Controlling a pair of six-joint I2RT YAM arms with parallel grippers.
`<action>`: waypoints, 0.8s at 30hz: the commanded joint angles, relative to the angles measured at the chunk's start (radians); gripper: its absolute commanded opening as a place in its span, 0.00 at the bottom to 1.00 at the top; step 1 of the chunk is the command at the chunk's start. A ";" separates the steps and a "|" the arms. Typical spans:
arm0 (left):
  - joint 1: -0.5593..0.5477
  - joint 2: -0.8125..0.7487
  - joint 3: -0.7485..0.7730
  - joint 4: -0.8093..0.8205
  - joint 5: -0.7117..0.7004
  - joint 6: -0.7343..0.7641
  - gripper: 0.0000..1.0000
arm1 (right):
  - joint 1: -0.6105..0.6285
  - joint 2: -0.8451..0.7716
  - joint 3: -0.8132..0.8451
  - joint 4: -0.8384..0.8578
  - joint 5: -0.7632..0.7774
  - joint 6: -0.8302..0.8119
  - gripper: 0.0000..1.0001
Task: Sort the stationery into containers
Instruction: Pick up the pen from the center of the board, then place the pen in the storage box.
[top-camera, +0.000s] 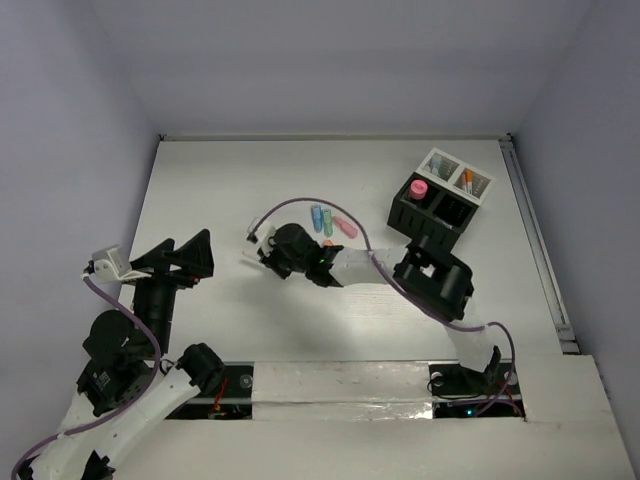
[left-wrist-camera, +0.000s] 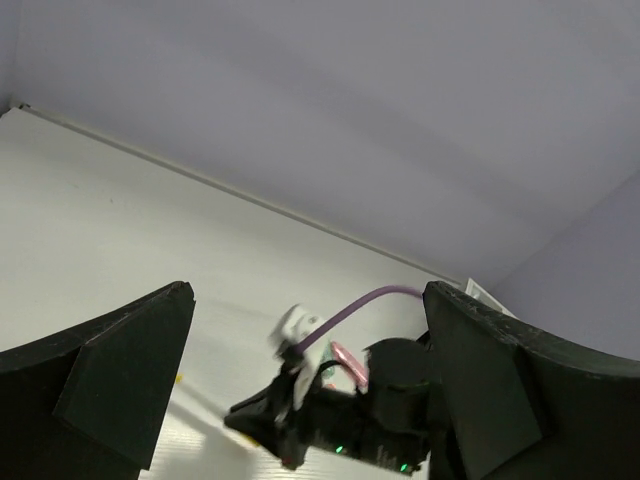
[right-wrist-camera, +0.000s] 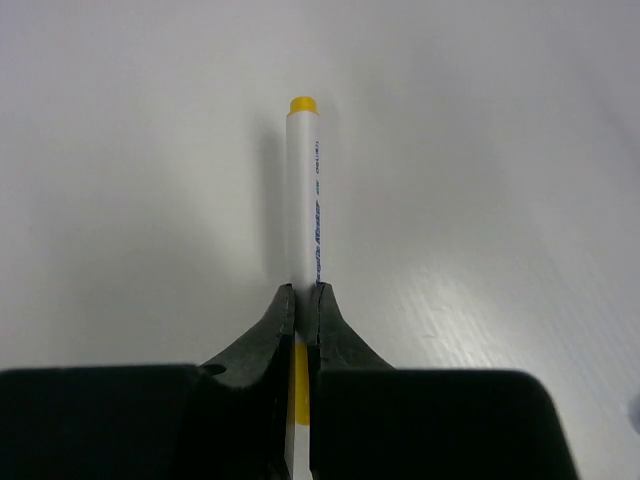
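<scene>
My right gripper (right-wrist-camera: 303, 290) is shut on a white marker (right-wrist-camera: 304, 190) with a yellow cap, which points away from the wrist just above the white table. From above, that gripper (top-camera: 262, 260) sits left of centre. Close behind its wrist lie loose stationery: a blue pen (top-camera: 318, 216), a green one (top-camera: 328, 226) and a pink one (top-camera: 345, 227). The containers stand at the far right: a black box (top-camera: 432, 212) with a pink cylinder (top-camera: 418, 187) in one cell, joined to a white tray (top-camera: 458, 174) holding an orange pen (top-camera: 467, 180). My left gripper (top-camera: 185, 241) hangs open and empty at the left.
In the left wrist view the open fingers (left-wrist-camera: 120, 370) frame the right arm's wrist (left-wrist-camera: 360, 420) with its purple cable (left-wrist-camera: 360, 300), and the pink pen (left-wrist-camera: 345, 360) shows behind it. A rail (top-camera: 535, 240) runs along the table's right edge. Walls close the back and sides.
</scene>
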 joint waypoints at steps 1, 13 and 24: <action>0.003 0.008 0.001 0.030 0.013 -0.003 0.99 | -0.051 -0.150 -0.073 0.291 0.010 0.170 0.00; 0.003 0.002 -0.002 0.035 0.053 -0.003 0.99 | -0.382 -0.621 -0.472 0.522 0.465 0.227 0.00; 0.012 0.001 -0.005 0.052 0.127 0.001 0.99 | -0.904 -0.678 -0.549 0.551 0.498 0.171 0.00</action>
